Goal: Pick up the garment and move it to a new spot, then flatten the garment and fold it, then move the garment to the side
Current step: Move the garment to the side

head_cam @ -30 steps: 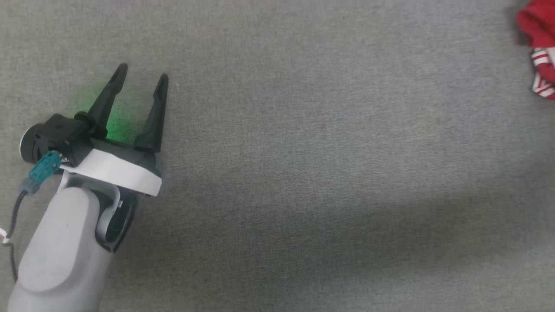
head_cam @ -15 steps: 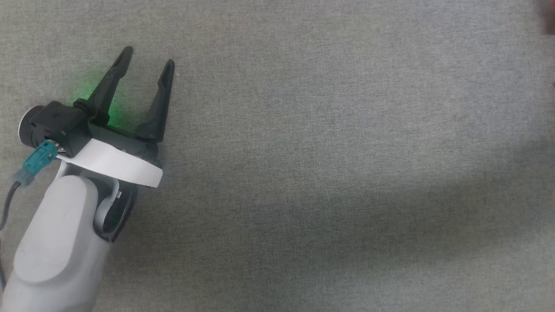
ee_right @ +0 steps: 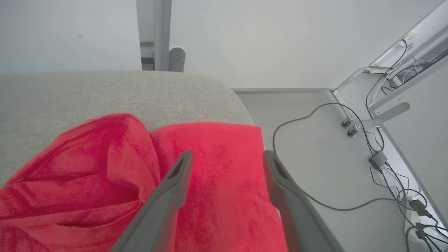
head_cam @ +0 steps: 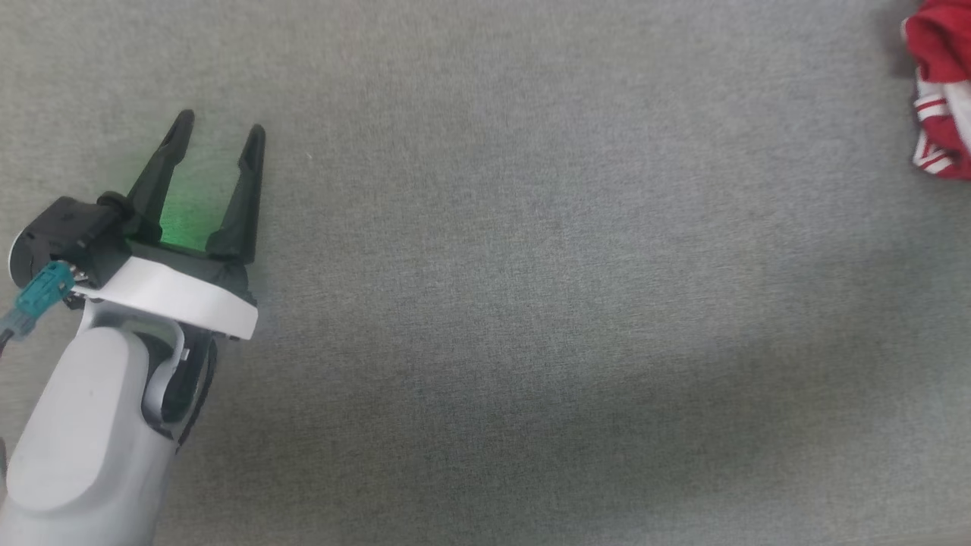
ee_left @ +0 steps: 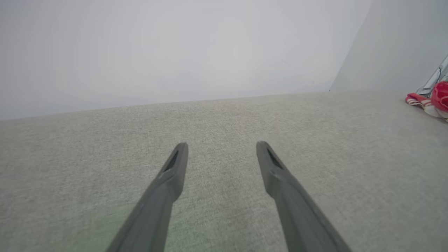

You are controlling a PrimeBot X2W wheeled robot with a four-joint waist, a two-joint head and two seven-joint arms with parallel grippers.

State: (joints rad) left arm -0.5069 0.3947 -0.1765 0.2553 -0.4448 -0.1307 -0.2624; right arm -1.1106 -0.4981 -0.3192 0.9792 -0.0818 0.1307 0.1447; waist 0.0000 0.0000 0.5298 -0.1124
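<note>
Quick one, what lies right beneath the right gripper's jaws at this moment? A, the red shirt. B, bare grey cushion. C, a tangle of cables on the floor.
A: in the right wrist view the right gripper, jaws apart, hangs over the crumpled red shirt, with red cloth showing between them.

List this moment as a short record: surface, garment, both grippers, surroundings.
surface: grey fabric surface
garment: red, bunched, not flat, at the surface's right edge near a rounded corner
left gripper: open, empty, over bare fabric, far from the garment
right gripper: open, fingers apart over the red cloth, nothing pinched
beyond the edge: floor with cables
</note>
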